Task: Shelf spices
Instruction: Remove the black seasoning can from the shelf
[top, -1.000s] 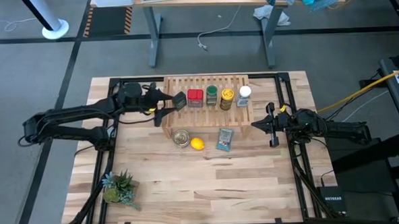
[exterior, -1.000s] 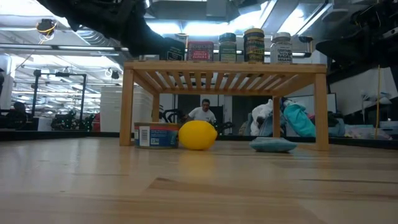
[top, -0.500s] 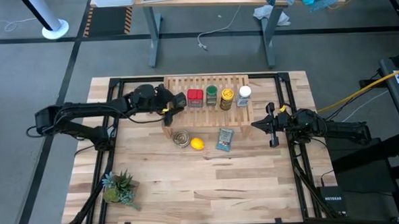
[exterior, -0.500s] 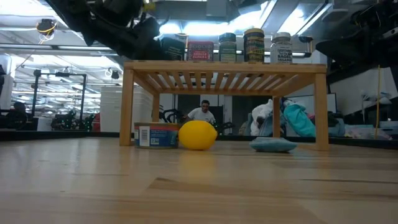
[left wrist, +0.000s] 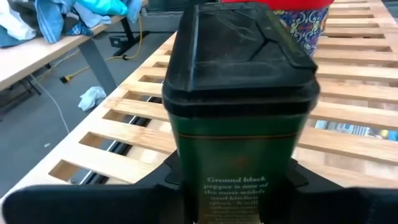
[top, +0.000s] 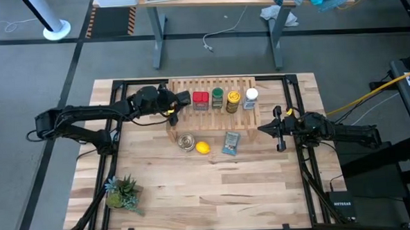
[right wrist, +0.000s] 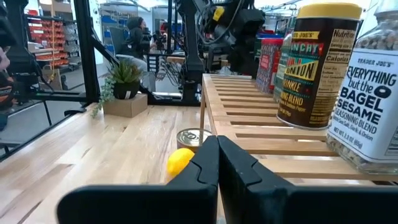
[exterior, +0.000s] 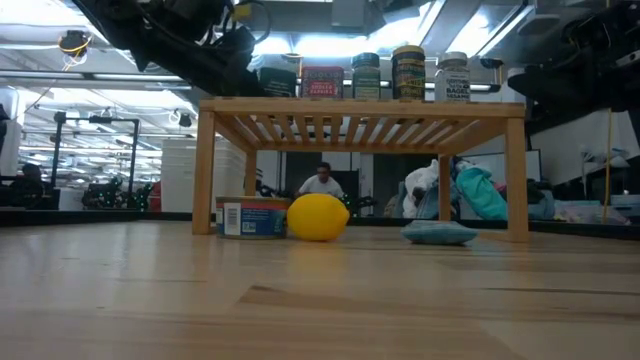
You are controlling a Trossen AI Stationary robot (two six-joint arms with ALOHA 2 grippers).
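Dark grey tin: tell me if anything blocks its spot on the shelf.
Nothing visible does. The left gripper holds the dark grey tin over the shelf's left end, beside the red tin; the slats under it are bare.

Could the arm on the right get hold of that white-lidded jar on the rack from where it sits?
Probably yes. The right gripper, shut, waits beside the shelf end where the white-lidded jar stands outermost. Nothing lies between them, though it must open.
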